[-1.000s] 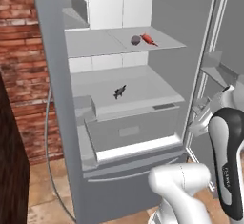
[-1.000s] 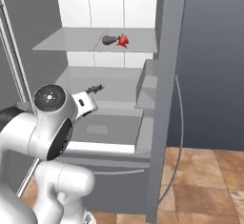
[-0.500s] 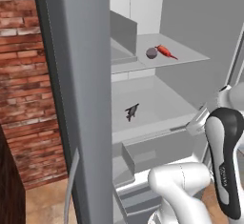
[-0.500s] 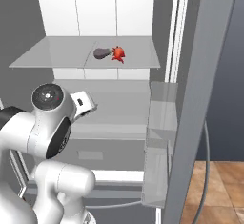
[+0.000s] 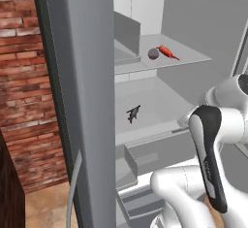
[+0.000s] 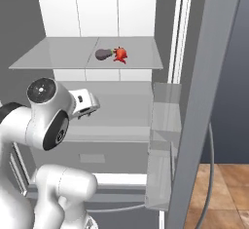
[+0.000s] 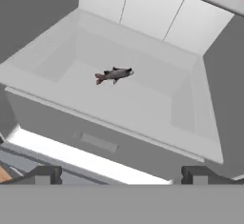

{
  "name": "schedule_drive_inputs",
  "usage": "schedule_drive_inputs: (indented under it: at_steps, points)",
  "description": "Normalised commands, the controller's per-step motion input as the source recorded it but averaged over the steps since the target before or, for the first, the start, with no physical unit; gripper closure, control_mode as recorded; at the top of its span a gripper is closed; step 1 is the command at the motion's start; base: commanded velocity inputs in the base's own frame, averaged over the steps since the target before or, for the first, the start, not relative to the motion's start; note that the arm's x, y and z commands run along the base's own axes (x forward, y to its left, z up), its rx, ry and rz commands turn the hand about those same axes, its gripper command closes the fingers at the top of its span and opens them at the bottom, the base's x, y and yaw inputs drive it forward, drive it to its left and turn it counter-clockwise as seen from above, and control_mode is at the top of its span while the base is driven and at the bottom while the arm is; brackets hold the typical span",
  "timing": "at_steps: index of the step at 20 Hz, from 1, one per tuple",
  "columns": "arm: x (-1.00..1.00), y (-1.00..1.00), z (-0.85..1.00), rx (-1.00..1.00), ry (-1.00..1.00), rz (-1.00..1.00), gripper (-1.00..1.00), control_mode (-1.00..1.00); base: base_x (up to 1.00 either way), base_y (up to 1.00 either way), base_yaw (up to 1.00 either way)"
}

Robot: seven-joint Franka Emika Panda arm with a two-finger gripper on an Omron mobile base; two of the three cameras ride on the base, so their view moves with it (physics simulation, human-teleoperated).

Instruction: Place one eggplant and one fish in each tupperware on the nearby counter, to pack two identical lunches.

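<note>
Shelves (image 5: 145, 103) of grey fridge hold grey fish (image 7: 113, 75); gripper (image 7: 121, 175) spread wide, grasping nothing.

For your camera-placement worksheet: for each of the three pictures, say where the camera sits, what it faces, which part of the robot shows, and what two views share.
Left base view: behind the arm on its left, facing the open fridge; the white arm fills the lower right.
Right base view: behind on the right, same fridge; the arm rises lower left.
Hand view: on the hand, looking down at the grey fish on the lower shelf; open tool at the bottom.
Shared: both base views show the red fish beside an eggplant on the upper shelf.
</note>
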Motion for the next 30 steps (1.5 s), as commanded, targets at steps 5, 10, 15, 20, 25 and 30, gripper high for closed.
schedule_drive_inputs:
  at_steps: [5, 10, 15, 20, 25, 30]
  points:
    - [0.42, 0.02, -0.28, 0.05, -0.03, -0.24, -1.00, -1.00, 0.00, 0.00, 0.00]
    - [0.25, 0.00, -0.35, 0.11, -0.07, -0.19, -1.00, -1.00, 0.00, 0.00, 0.00]
    - [0.24, 0.02, -0.16, 0.12, -0.01, -0.16, -1.00, -1.00, 0.00, 0.00, 0.00]
    - [0.31, 0.17, -0.25, 0.12, 0.00, -0.10, -1.00, -1.00, 0.00, 0.00, 0.00]
    - [0.28, 0.14, -0.25, 0.11, 0.00, -0.03, -1.00, -1.00, 0.00, 0.00, 0.00]
    - [0.40, 0.20, -0.13, 0.09, 0.00, -0.01, -1.00, -1.00, 0.00, 0.00, 0.00]
